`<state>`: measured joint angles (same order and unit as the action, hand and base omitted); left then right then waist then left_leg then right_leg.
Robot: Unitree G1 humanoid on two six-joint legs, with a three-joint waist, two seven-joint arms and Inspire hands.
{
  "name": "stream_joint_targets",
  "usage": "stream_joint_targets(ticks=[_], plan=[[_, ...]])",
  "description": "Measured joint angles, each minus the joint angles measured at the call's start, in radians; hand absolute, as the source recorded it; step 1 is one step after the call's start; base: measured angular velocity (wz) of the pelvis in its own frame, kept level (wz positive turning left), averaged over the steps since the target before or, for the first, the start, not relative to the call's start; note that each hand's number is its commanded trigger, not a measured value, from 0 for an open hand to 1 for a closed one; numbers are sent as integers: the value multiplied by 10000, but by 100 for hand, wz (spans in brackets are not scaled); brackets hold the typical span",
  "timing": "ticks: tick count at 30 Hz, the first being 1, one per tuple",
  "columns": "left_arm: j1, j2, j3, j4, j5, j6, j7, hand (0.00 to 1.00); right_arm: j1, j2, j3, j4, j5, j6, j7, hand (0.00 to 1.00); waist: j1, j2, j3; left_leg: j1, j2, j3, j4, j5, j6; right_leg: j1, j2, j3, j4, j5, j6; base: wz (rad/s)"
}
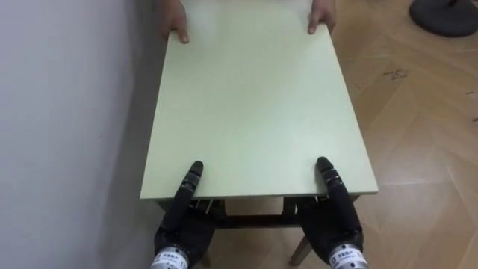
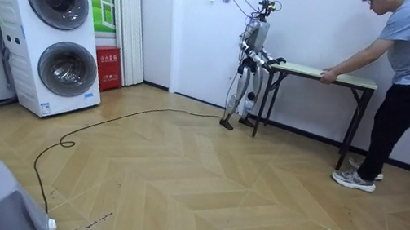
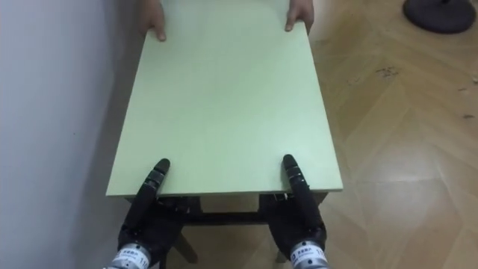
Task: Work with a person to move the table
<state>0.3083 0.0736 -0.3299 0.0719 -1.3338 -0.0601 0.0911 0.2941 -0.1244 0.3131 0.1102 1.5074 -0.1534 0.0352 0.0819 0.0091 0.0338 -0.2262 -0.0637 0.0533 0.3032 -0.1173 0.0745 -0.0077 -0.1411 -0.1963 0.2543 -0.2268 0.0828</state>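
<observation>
- Left hand (image 1: 181, 224) sat at the near edge of the pale green table (image 1: 254, 97); I couldn't tell its grip.
- Right hand (image 1: 337, 220) was at the same edge, gripping it.
- Person's hands (image 1: 176, 28) held the two long side edges.
- Wall (image 1: 60, 112) ran just outside the left hand.

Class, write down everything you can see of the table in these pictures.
The table has a plain, pale green rectangular top, smooth like laminate, on a dark frame with dark legs. It stands level on the wooden floor, one long side close along the white wall. The robot's left hand and right hand meet its near short edge; a person's hands hold the two long side edges.
</observation>
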Motion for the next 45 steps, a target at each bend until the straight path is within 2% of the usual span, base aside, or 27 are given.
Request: stream_joint_targets(ticks=[11, 21, 22, 23, 27, 28, 29, 30, 31, 32, 33, 35, 38, 40, 45], plan=[[35, 61, -80, 162, 20, 0, 113, 100, 16, -25, 10, 425, 69, 14, 259, 100, -17, 4, -4, 11, 1, 16, 29, 5, -7, 130, 20, 5, -175, 18, -21, 2], [311, 101, -94, 362, 81, 38, 110, 100, -16, 44, 134, 1063, -37, 15, 585, 100, -205, 17, -14, 102, 5, 6, 64, 12, -17, 243, 29, 15, -177, 18, -21, 0], [310, 99, -98, 401, 84, 38, 110, 100, -24, 98, 130, 1153, -83, 13, 639, 100, -205, 15, -23, 134, 4, 3, 55, 11, -16, 269, 29, 15, -176, 18, -21, 0], [316, 96, -93, 489, 120, 38, 89, 100, -47, 230, 73, 1345, -190, 14, 747, 100, -212, 2, -88, 151, 5, 4, 40, 11, -17, 274, 30, 21, -175, 19, -23, 0], [325, 73, -79, 690, 154, 38, 49, 100, -177, 435, 27, 1765, -304, 28, 917, 100, -274, -8, -104, 335, 10, 13, 17, 3, -25, 455, 30, 35, -180, 19, -23, 0], [334, 66, -68, 711, 164, 37, 34, 99, -186, 468, 6, 1795, -336, 31, 917, 100, -273, -14, -106, 351, 9, 14, 5, 2, -27, 465, 30, 25, -180, 19, -22, 0], [341, 66, -67, 713, 165, 37, 26, 74, -183, 484, -2, 1799, -376, 35, 918, 100, -275, -14, -106, 351, 9, 16, 5, 2, -27, 465, 30, 23, -180, 19, -22, 0], [363, 65, -60, 713, 164, 34, 12, 60, -182, 524, -23, 1819, -433, 41, 933, 93, -288, -14, -107, 356, 9, 17, 4, 2, -27, 469, 30, 23, -181, 19, -22, 0], [368, 66, -58, 729, 165, 22, -11, 40, -179, 541, -26, 1830, -450, 41, 944, 71, -295, -14, -106, 366, 9, 17, 2, 2, -27, 480, 30, 19, -182, 19, -22, 0], [366, 64, -55, 833, 165, -18, -128, 26, -159, 558, -21, 1835, -477, 47, 946, 51, -304, -14, -106, 406, 8, 17, -18, 2, -27, 514, 27, 12, -183, 19, -22, 0], [378, 70, -62, 923, 200, -36, -207, 0, -129, 573, -23, 1847, -491, 53, 947, 0, -313, -16, -105, 473, 4, 16, -44, 0, -30, 580, 25, 0, -197, 19, -22, 0], [378, 70, -57, 1174, 415, -98, -491, 0, -143, 590, -19, 1944, -492, 59, 996, 0, -307, -21, -108, 536, 6, 18, -76, -9, -42, 622, 25, -12, -201, 19, -22, -2], [339, 309, -86, 1368, 1961, -149, -826, 0, -118, 573, 8, 2036, -601, 161, 1209, 0, -314, -13, -113, 619, 17, 44, -120, -11, -50, 668, 26, -17, -213, 19, -22, -4], [268, 415, -75, 1363, 2895, -158, -1226, 0, 9, 393, 151, 2042, -738, 178, 1716, 0, -372, -11, -119, 655, 11, 63, -130, -11, -51, 758, 26, -19, -342, 19, -22, 0], [243, 518, -65, 1393, 3489, -90, -1538, 0, 14, 174, 191, 2040, -996, 447, 2259, 0, -533, -36, -132, 666, 45, 81, -141, -3, -81, 765, 51, -18, -341, 19, -22, -5]])
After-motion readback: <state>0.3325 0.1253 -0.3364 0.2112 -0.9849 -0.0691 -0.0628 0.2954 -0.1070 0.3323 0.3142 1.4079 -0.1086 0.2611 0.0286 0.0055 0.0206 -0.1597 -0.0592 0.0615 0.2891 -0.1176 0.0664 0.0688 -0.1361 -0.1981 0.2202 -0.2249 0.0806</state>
